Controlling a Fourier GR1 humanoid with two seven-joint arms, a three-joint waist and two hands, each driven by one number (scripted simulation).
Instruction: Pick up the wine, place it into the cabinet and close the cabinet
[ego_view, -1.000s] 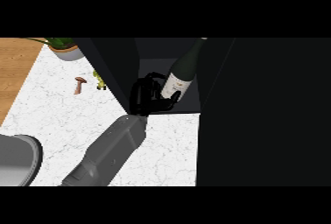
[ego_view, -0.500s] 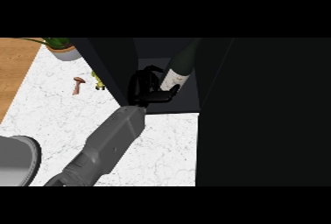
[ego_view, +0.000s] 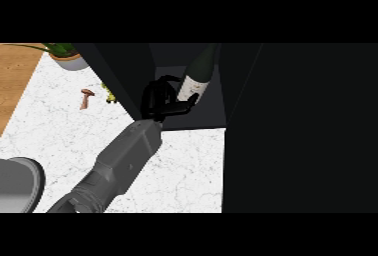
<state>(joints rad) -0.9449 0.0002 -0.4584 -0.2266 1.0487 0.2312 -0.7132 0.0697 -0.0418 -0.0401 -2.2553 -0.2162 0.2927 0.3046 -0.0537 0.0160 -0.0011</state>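
A dark wine bottle (ego_view: 199, 75) with a white label leans tilted inside the open dark cabinet (ego_view: 196, 119), its neck pointing up and away. My left hand (ego_view: 156, 99) is at the cabinet's opening, just left of the bottle. Its fingers curl round the label from the far side and its thumb (ego_view: 181, 106) presses the near side. The grey forearm (ego_view: 118, 162) runs in from the lower left. The bottle's base is hidden behind the hand. My right hand does not show.
A wide black cabinet panel (ego_view: 303, 130) fills the right half. On the white marble counter (ego_view: 66, 130) stand a potted plant (ego_view: 70, 59), a small brown mushroom (ego_view: 86, 98) and a yellow-green item (ego_view: 109, 95). A grey round vessel (ego_view: 16, 185) sits at lower left.
My left hand has carried the bottle further into the cabinet, up and a little to the left. The forearm has stretched forward after it.
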